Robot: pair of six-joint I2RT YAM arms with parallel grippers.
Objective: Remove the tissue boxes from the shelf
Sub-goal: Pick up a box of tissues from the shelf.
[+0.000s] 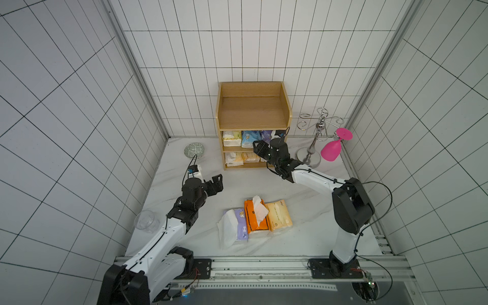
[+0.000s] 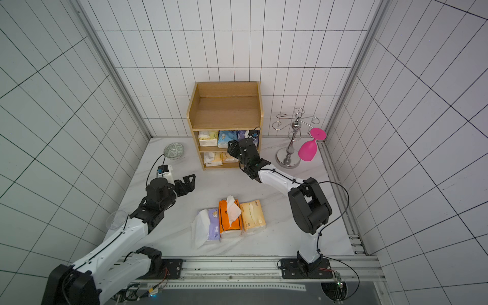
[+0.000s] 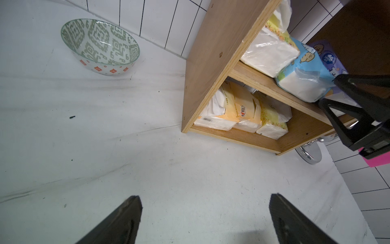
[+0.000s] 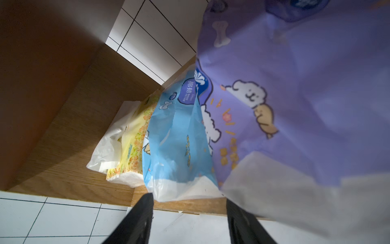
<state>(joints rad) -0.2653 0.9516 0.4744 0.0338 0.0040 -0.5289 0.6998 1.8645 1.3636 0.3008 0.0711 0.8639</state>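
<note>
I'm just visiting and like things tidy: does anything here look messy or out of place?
Yes. On the table, the purple tissue pack has white tissue spilling out of one end, and the orange pack beside it has a sheet sticking up from its top. Nothing else stands out.

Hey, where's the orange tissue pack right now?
In both top views the orange tissue pack lies on the table in front of the shelf, between a purple pack and a peach pack.
</note>
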